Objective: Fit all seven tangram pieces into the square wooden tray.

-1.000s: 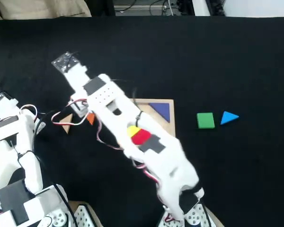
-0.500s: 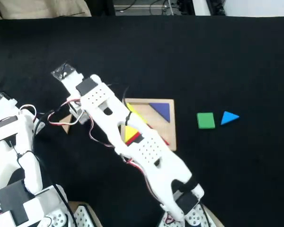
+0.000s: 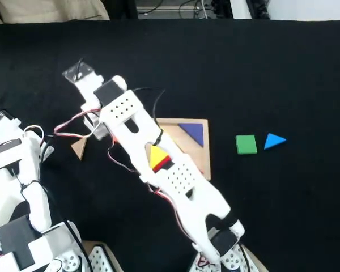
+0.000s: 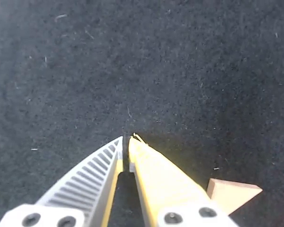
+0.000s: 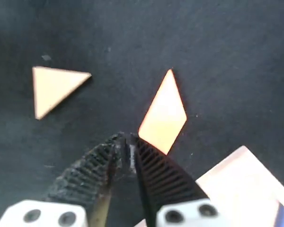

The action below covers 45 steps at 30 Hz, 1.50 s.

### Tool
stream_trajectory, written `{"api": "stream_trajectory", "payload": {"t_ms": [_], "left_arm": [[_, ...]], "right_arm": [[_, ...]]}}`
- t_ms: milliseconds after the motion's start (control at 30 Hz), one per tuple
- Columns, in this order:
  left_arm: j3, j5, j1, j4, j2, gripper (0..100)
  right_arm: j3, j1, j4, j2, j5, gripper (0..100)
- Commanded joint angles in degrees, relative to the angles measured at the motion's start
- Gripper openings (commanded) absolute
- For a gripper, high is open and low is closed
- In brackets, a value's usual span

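One orange diamond [image 5: 164,113] sits just beside the tray [image 5: 236,176]; my right gripper [image 5: 128,147] hangs over it pinched shut, holding nothing, so dropping now could shove it away.

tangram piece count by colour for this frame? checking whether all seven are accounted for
tan triangle: 1
orange parallelogram: 1
green square: 1
light blue triangle: 1
dark blue triangle: 1
yellow piece: 1
red piece: 1
Total: 7
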Motion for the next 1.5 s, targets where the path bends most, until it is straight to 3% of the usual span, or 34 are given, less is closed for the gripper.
{"api": "stream_trajectory", "payload": {"t_ms": [0,267,433,500,1033,1467], "left_arm": [[-1.45,0.26,-0.22,-0.79,-1.41,3],[-1.45,0.18,-0.04,-0.79,-1.41,3],[-1.45,0.00,2.59,-0.79,-1.32,3],[-1.45,0.00,3.12,-0.88,-1.32,3],[-1.45,0.00,3.21,-0.88,-1.32,3],[-1.45,0.00,3.21,-0.88,-1.32,3]], "right_arm": [[-1.45,1.05,1.93,-5.23,-6.24,1.1],[-1.89,1.67,1.05,-0.66,-18.90,3.2],[-1.89,2.11,1.41,3.30,-19.69,28.5],[-1.89,1.67,1.41,3.82,-19.60,32.2],[-5.05,-0.70,-5.45,9.71,-19.34,29.4],[-11.91,0.62,-2.29,13.14,-19.34,1.1]]}}
